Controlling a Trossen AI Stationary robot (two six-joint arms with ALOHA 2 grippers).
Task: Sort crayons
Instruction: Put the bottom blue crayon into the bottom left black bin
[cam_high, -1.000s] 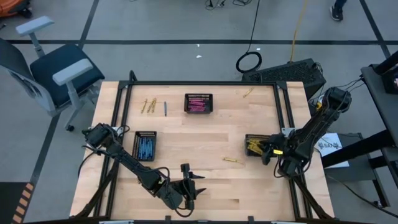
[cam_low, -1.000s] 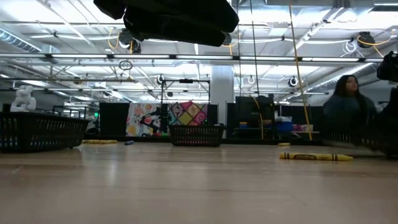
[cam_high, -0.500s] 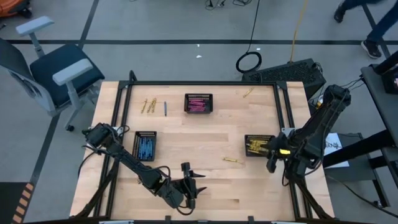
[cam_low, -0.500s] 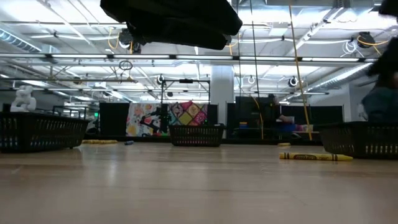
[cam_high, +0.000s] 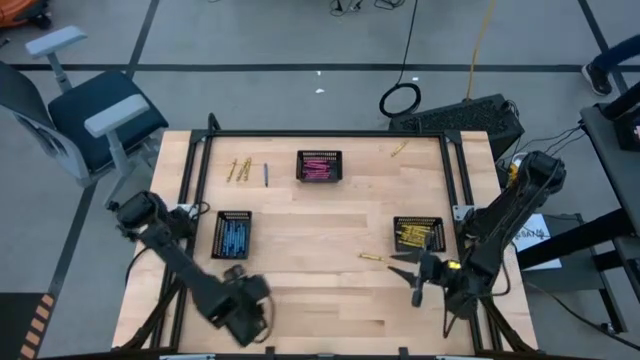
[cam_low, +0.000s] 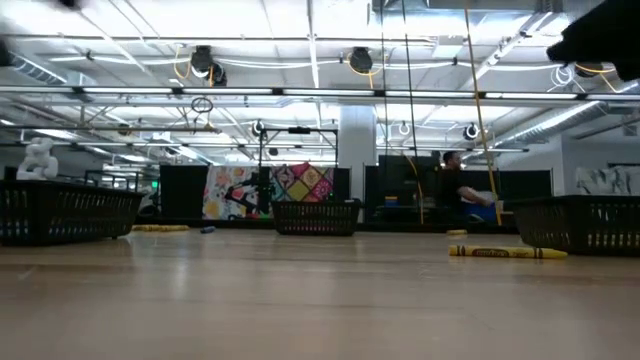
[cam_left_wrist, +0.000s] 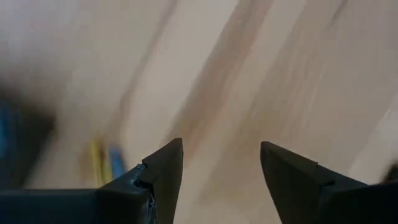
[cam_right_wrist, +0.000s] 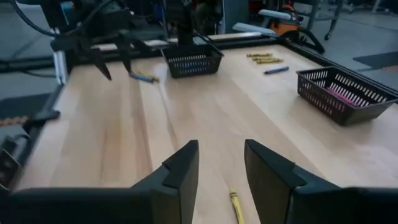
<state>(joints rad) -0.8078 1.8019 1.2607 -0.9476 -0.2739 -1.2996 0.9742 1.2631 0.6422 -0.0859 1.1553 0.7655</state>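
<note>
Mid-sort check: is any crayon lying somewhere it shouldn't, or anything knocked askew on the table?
No basket looks tipped. Several crayons lie loose on the wooden table: one yellow crayon beside the black mesh basket of yellow crayons, a few yellow crayons with a blue crayon at the far left, and another yellow one at the far right.

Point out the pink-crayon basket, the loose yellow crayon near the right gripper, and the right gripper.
pink-crayon basket (cam_high: 319, 167): high view, its middle.
loose yellow crayon (cam_high: 372, 257): high view, mid-shaft.
right gripper (cam_high: 409, 277): high view, between its open fingertips.
</note>
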